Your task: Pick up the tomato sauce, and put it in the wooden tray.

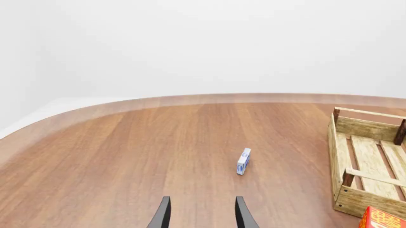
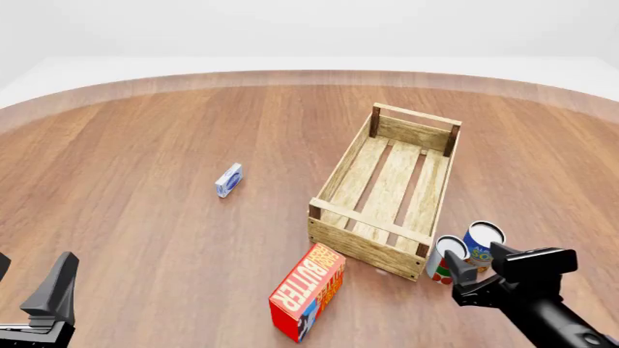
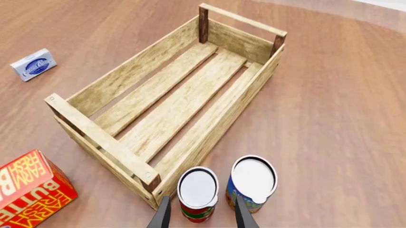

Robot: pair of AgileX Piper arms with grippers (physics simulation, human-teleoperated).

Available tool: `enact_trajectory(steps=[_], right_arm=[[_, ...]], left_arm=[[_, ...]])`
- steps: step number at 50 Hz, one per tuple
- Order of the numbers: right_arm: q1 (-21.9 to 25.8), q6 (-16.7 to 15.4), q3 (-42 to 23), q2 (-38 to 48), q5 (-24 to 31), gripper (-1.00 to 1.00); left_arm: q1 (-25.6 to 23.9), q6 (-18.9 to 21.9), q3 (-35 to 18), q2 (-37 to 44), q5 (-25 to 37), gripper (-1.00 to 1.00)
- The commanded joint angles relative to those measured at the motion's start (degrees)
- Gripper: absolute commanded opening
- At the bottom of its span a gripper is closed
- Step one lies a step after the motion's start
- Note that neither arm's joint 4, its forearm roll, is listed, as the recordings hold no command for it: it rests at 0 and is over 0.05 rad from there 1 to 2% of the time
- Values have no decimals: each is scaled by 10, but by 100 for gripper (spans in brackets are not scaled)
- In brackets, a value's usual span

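The tomato sauce is a small red and white can with a silver lid, standing upright on the table just off the near right corner of the wooden tray. In the right wrist view the tomato sauce sits below and between the open fingers of my right gripper, which hovers above it without touching. From the front, my right gripper hangs just in front of the cans. The wooden tray holds nothing. My left gripper is open far to the left, low at the near edge.
A blue and yellow can stands touching-close beside the tomato sauce, also visible from the front. A red butter box lies near the tray's front left corner. A small blue-white box lies left of the tray.
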Motion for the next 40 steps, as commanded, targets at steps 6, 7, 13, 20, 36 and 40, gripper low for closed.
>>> enact_trajectory(steps=[6, 7, 13, 20, 36, 40], right_arm=[[1, 4, 1, 55, -49, 100], [1, 5, 1, 57, -50, 100], [2, 6, 0, 66, -57, 100], [3, 7, 0, 85, -72, 100], [1, 11, -3, 130, -107, 100], [0, 11, -2, 149, -124, 100]], left_arm=[[0, 0, 0, 0, 0, 100], [0, 0, 0, 0, 0, 100], [0, 0, 0, 0, 0, 100], [0, 0, 0, 0, 0, 100], [0, 0, 0, 0, 0, 100], [0, 0, 0, 0, 0, 100]])
